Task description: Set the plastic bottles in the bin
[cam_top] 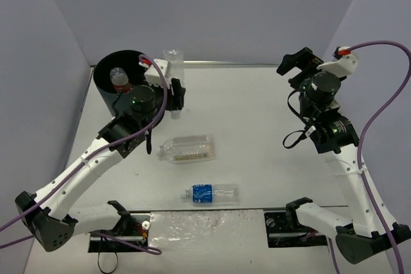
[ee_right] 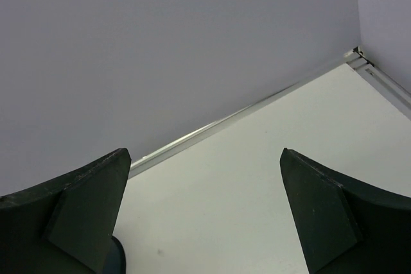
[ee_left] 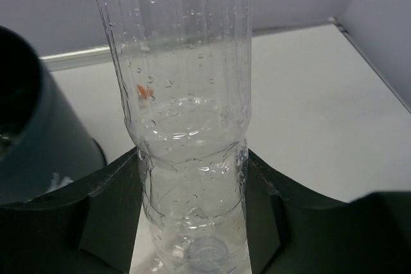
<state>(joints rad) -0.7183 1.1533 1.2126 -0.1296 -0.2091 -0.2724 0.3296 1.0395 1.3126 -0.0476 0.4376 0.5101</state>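
Clear bottle (ee_left: pixel 186 94) gripped just beside the bin (cam_top: pixel 99 88).
Left fingers (ee_left: pixel 96 222) pinch its waist; right fingers (ee_right: pixel 83 216) hang spread wide. A ribbed bottle (cam_top: pixel 187 149) and a blue-label bottle (cam_top: pixel 210 193) lie on the bench (cam_top: pixel 257 113).

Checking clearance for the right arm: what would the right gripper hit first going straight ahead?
The way looks free: beyond the right gripper lies only table, then probably the back wall, though depth is unclear.

The left arm (cam_top: pixel 83 166) and right arm (cam_top: pixel 350 171) are white shells joined by black motor housings. A purple cable (cam_top: pixel 379 43) loops along each. White wrist camera blocks (cam_top: pixel 340 65) carry red tabs. The right gripper (ee_right: pixel 204 158) has dark wedge-shaped fingers (ee_right: pixel 83 210).
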